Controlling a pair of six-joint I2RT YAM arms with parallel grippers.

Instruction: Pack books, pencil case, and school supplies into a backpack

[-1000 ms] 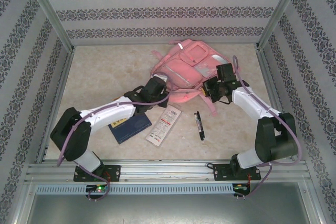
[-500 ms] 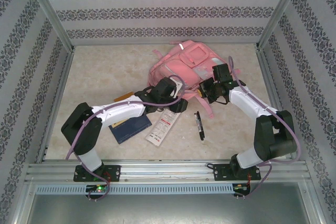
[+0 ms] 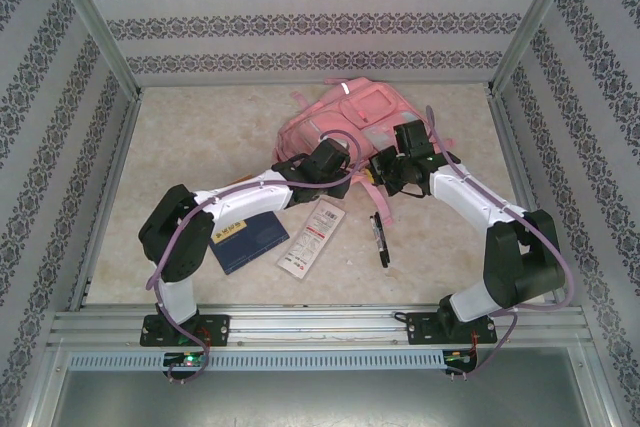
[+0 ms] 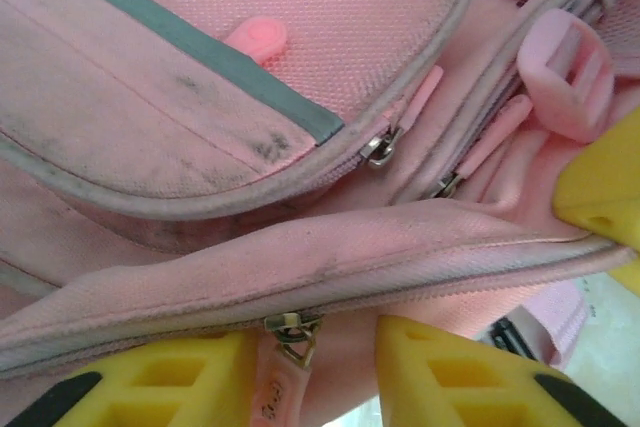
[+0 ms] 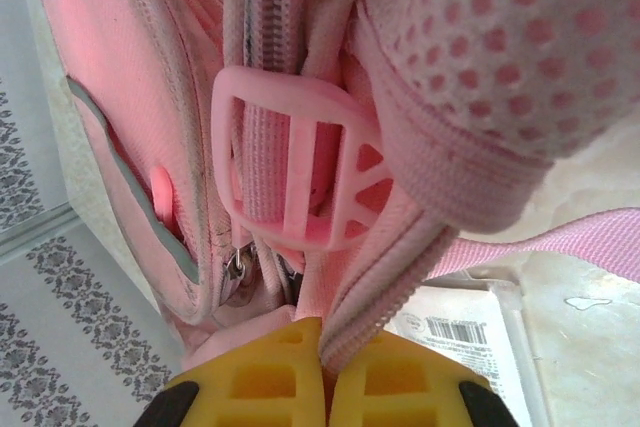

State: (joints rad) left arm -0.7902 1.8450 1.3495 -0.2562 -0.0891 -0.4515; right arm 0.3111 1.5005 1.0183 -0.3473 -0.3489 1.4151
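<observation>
The book [image 3: 250,237], white pack [image 3: 312,237] and a pen [image 3: 380,239] lie by the table's [image 3: 190,137] near edge. The bag [image 3: 352,112] lies behind them, toward the far edge, and its zip looks partly open.

The left gripper [image 4: 312,337] is open, with the zip pull [image 4: 290,332] between its fingers. It should pinch the pull, then slide slowly along the zip. The right gripper [image 5: 325,337] is squeezed tight on a fold of the bag, and should hold firm so the bag stays put.

The wrist views show the pull and the pinch up close. From the top, both are too small to tell.
</observation>
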